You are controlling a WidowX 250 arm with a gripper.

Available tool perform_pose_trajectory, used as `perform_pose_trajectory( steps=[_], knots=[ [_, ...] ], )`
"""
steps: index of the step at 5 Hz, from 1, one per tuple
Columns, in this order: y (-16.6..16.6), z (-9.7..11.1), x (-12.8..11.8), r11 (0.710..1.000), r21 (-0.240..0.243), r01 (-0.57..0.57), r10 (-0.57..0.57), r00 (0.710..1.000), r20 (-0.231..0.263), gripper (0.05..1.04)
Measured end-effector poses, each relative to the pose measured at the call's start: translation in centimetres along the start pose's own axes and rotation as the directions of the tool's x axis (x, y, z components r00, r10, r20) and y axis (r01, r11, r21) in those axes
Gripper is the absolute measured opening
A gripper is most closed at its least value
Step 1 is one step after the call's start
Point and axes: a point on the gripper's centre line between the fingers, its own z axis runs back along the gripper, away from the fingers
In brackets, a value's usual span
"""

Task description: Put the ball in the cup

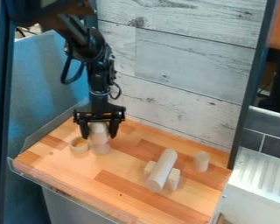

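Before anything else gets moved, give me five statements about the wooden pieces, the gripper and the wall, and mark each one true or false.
1. The long cylinder lies on its side. True.
2. The ring sits at the right end of the table in the view. False: it is toward the left, beside the pale piece under the gripper.
3. The short cylinder stands upright. True.
4. The gripper is over the long cylinder. False: it is at the pale piece beside the ring.
5. The wall behind the table is faced with pale, wood-look boards. True.
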Motion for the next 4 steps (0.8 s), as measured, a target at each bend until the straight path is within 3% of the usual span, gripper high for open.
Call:
perform_pose_trajectory(
  steps=[2,4],
  knots=[
    [0.1,-0.2,-0.1,1.0,-0.023,0.004,-0.004,1.0,0.001,0.888],
    [0.1,1.6,-1.0,0.997,-0.075,0.03,-0.028,0.999,0.027,0.888]
  ],
)
